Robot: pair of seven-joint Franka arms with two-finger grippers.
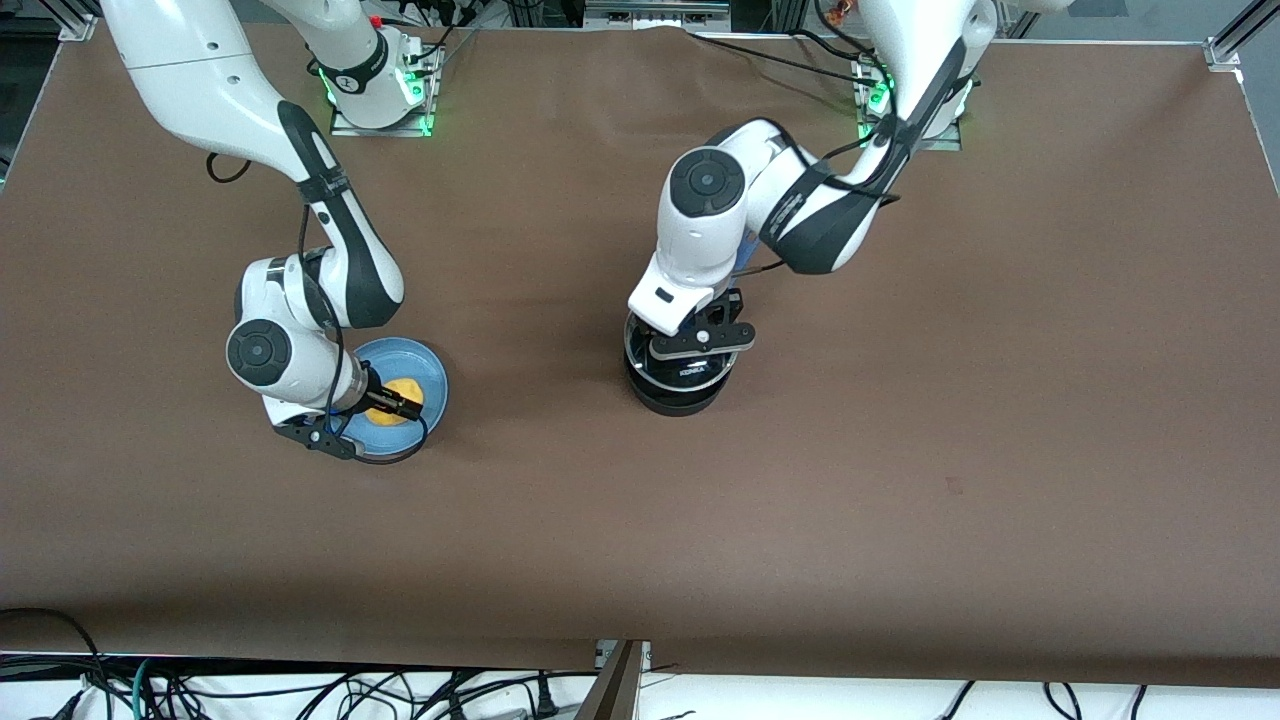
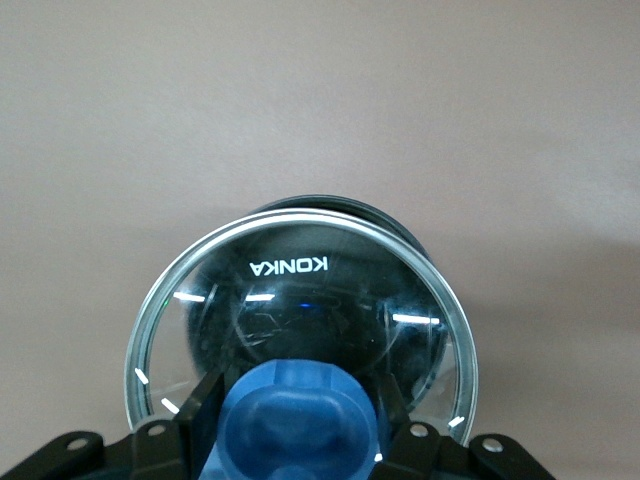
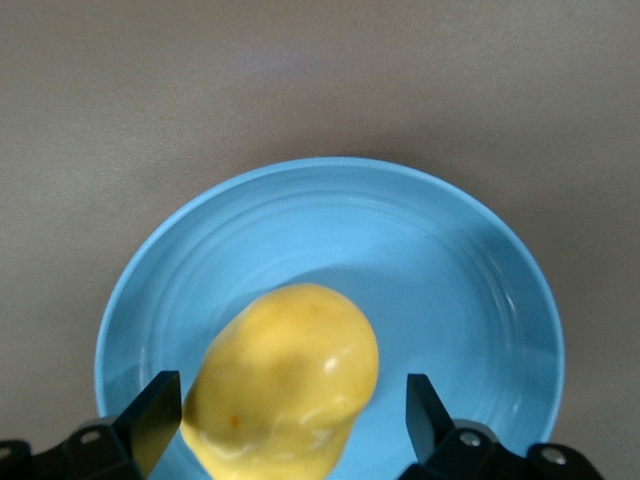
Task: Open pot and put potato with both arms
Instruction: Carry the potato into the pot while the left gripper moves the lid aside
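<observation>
The black pot [image 1: 680,398] stands mid-table; its blue handle is mostly hidden under the left arm. My left gripper [image 1: 700,350] is over it, shut on the blue knob [image 2: 295,415] of the glass lid [image 2: 300,290]. The pot's black rim [image 2: 350,208] peeks past the lid's edge, so the lid looks slightly raised. The yellow potato [image 1: 408,387] lies on the blue plate [image 1: 432,365] toward the right arm's end. My right gripper [image 1: 395,405] is low over it, open, with one finger [image 3: 155,410] on each side of the potato [image 3: 285,380] and a gap on one side.
The brown table cover [image 1: 900,450] spreads wide around both things. The plate [image 3: 400,250] and the pot stand well apart, with bare cover between them. Cables hang below the table's near edge.
</observation>
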